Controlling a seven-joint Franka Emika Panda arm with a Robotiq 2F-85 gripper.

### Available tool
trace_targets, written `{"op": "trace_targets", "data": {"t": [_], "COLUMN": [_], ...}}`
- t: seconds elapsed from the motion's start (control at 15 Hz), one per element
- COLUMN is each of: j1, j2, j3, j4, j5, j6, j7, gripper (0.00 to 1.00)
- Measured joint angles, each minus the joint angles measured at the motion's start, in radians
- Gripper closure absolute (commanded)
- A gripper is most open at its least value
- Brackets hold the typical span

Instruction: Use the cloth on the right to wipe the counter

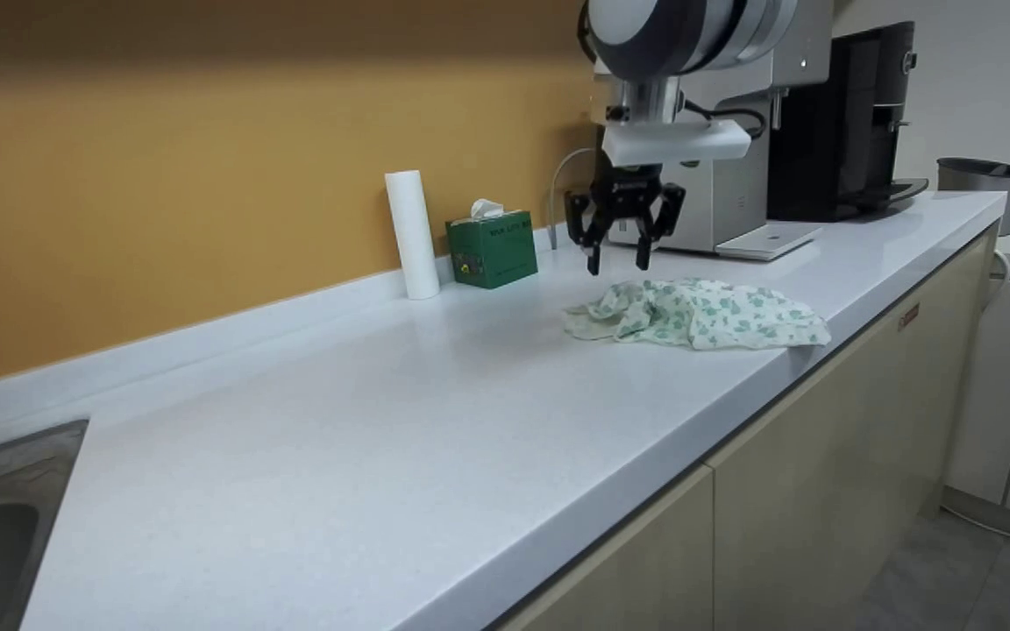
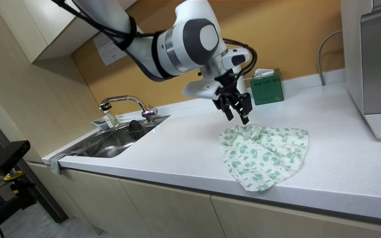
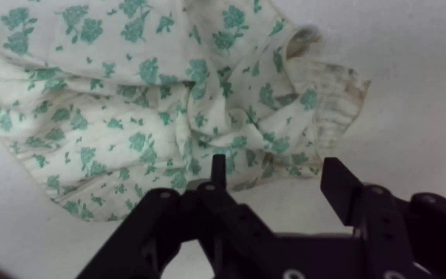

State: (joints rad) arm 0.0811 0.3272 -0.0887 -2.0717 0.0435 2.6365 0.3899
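A crumpled white cloth with green flower print lies on the white counter in both exterior views (image 1: pixel 715 320) (image 2: pixel 266 158). Its front corner reaches the counter's front edge. The cloth also fills much of the wrist view (image 3: pixel 130 116). The white counter (image 1: pixel 338 438) also shows in the other views (image 2: pixel 184 145) (image 3: pixel 412 97). My gripper (image 1: pixel 618 259) is open and empty, pointing down, a little above the counter near the back edge of the cloth. It also shows in an exterior view (image 2: pixel 237 118). In the wrist view its spread fingers (image 3: pixel 272 170) straddle part of the cloth's edge, with nothing between them.
A green tissue box (image 1: pixel 494 250) and a white paper roll (image 1: pixel 413 235) stand against the orange wall. A silver machine (image 1: pixel 737 202) and a black machine (image 1: pixel 838 131) stand at the far end. A sink (image 2: pixel 114 143) with a faucet (image 2: pixel 127 99) lies at the opposite end.
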Motion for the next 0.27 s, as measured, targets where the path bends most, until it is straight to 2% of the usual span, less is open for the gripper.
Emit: {"op": "trace_targets", "data": {"t": [0.27], "j1": [-0.013], "j2": [-0.133], "j3": [-0.002], "j4": [-0.006], "j5": [-0.005], "j6": [-0.111], "j7": [-0.005], "gripper": [0.0]}}
